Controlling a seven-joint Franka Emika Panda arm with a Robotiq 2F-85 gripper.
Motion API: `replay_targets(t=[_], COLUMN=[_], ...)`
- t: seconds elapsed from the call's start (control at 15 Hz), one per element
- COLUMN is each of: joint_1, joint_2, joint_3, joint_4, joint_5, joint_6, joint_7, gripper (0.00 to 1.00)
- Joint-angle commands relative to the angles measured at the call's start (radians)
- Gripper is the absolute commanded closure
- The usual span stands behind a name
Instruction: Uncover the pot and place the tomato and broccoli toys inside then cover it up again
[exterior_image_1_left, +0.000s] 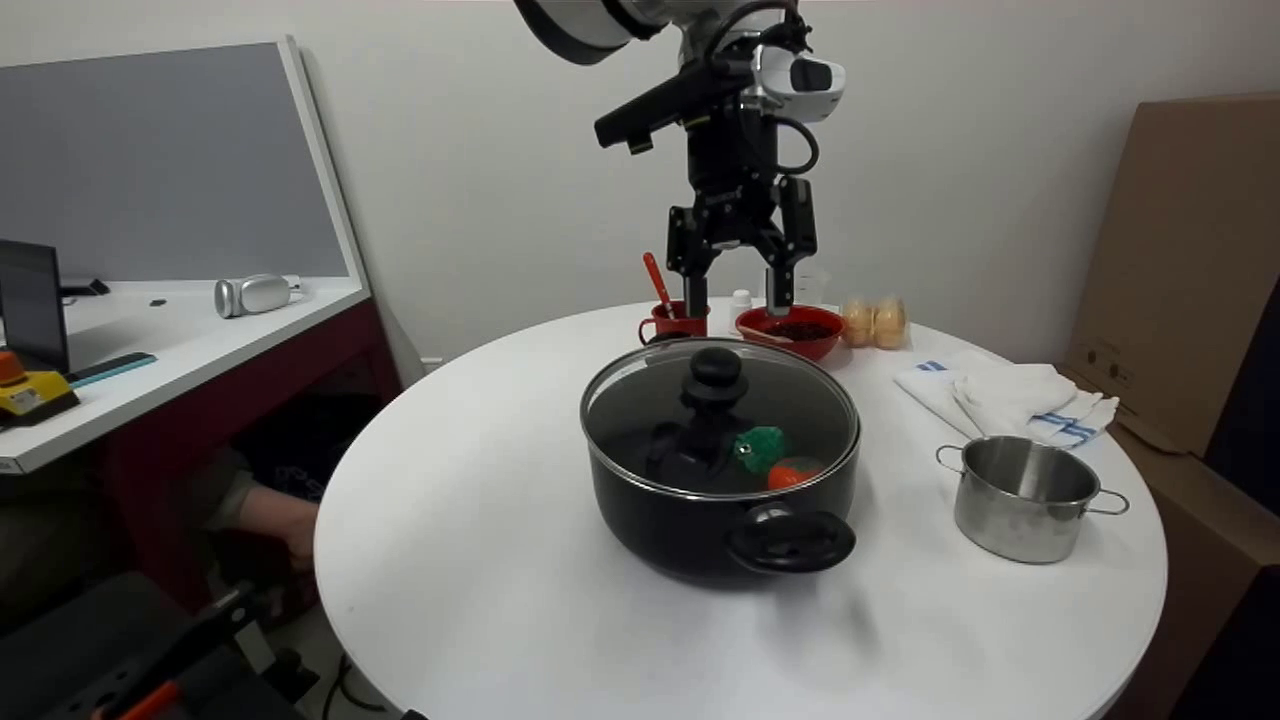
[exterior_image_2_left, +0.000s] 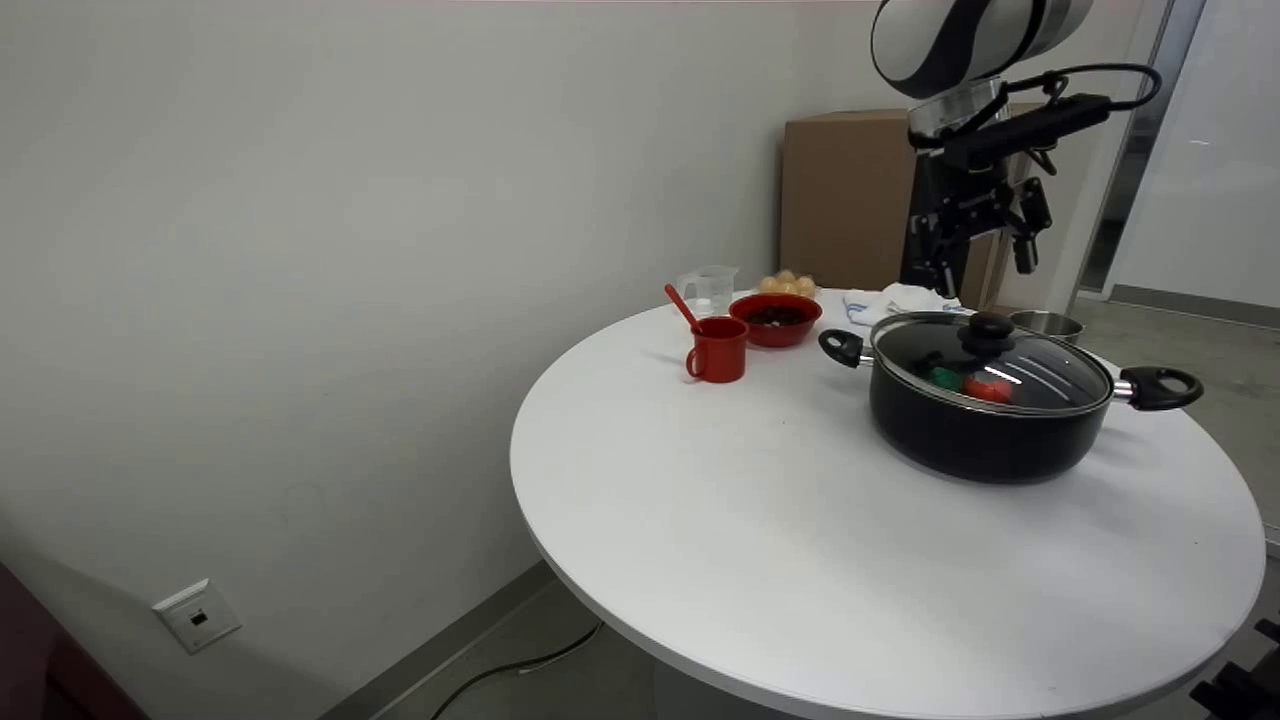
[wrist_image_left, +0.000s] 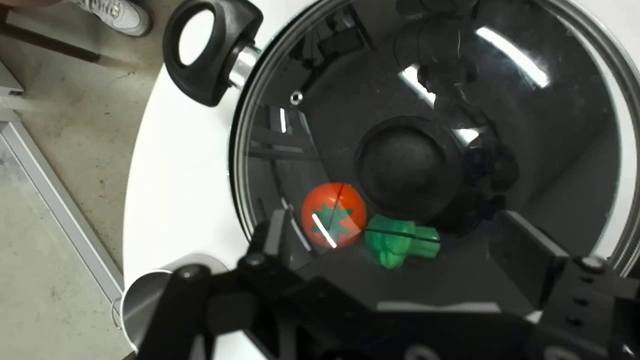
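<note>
The black pot (exterior_image_1_left: 690, 540) stands upright on the white round table. A glass lid (exterior_image_1_left: 630, 420) with a black knob (exterior_image_1_left: 716, 376) sits on its rim in both exterior views. Through the glass, the red tomato toy (wrist_image_left: 334, 215) and green broccoli toy (wrist_image_left: 392, 240) show inside the pot, side by side. They also show through the lid in an exterior view (exterior_image_2_left: 988, 389). My gripper (exterior_image_1_left: 738, 295) is open and empty, above the lid and apart from it. In the wrist view its fingers (wrist_image_left: 400, 237) are spread wide over the lid, with the knob farther up the picture.
A small steel pot (exterior_image_1_left: 1015, 525) and white towels (exterior_image_1_left: 1010, 395) lie to one side. A red bowl (exterior_image_2_left: 776, 330), a red mug (exterior_image_2_left: 718, 352) with a red handle sticking out, a clear measuring cup (exterior_image_2_left: 710, 290) and eggs (exterior_image_1_left: 873, 322) stand near the table edge. Pot handles (exterior_image_2_left: 1160, 388) stick out.
</note>
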Motion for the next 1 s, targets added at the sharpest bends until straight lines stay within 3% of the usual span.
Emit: replay_targets(t=[0.0,0.2,0.93], joint_1=[0.002,0.003,0.002], joint_2=[-0.024,-0.047,-0.141], joint_3=[-0.005,-0.005,-0.007], joint_4=[-0.056,-0.098,-0.207], joint_5=[-0.015,0.001,0.024], joint_6=[0.107,0.175,0.168], joint_7=[0.022,0.036,0.097], gripper=[0.0,0.0,0.0])
